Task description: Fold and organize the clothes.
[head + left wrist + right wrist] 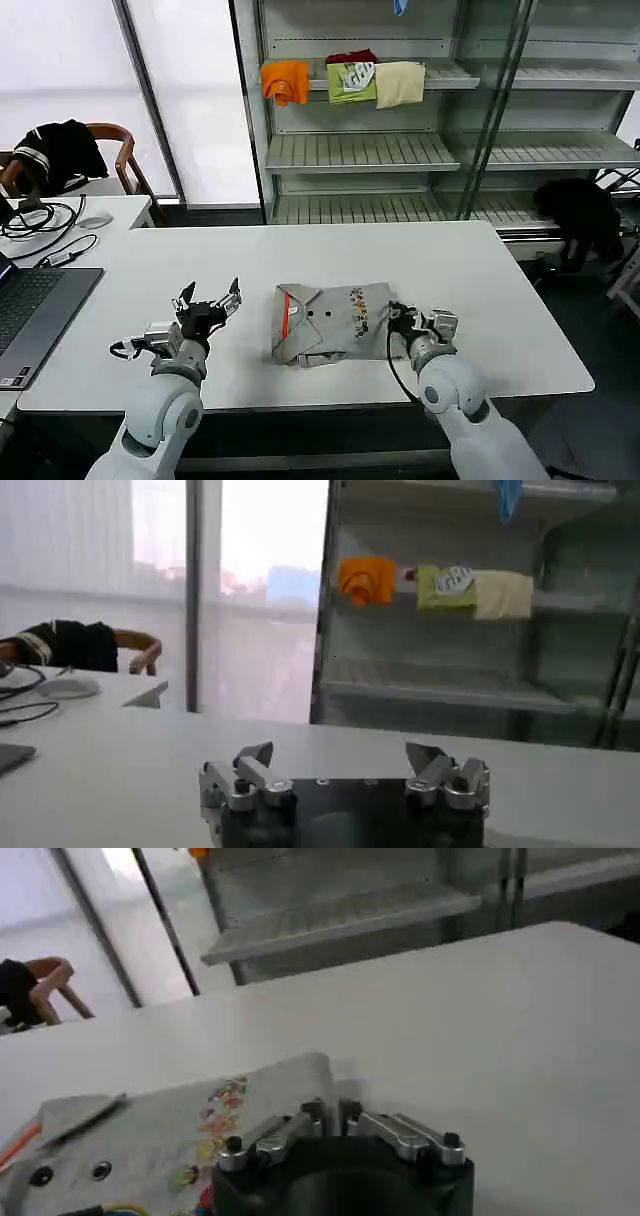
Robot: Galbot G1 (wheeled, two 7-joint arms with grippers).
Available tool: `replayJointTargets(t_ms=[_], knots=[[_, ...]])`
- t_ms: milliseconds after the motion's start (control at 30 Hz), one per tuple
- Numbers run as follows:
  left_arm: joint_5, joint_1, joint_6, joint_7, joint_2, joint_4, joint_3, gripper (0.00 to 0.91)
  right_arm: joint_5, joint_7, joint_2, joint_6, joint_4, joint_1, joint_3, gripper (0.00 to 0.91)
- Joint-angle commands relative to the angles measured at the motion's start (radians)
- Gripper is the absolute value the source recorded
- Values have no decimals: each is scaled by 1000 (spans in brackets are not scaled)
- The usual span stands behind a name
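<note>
Head view: the folded grey T-shirt [330,322] lies mid-table [480,270]; the left gripper [210,298] at nine o'clock gapes wide, the right gripper [400,318] at three o'clock pinches the shirt's edge.

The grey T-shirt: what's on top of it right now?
Nothing rests on the folded grey T-shirt; its chest print faces up. The right gripper, jaws shut, sits at its edge. Its underside is hidden.

A folded light grey T-shirt [328,324] lies on a white table [500,290], the right gripper [402,317] closed at its right edge and the left gripper [211,298] spread open just to its left, apart from it.
</note>
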Motion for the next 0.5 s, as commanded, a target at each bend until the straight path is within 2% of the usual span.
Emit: replayJointTargets(t_ms=[33, 233, 500], knots=[[8, 42, 8, -2, -12, -39, -20, 907, -89, -23, -34, 1, 123, -42, 18, 907], [19, 75, 6, -1, -26, -63, -40, 907, -130, -36, -50, -2, 262, -93, -72, 907], [23, 94, 6, -2, -38, -73, -42, 907, -213, -40, -61, -3, 230, -98, -219, 907]])
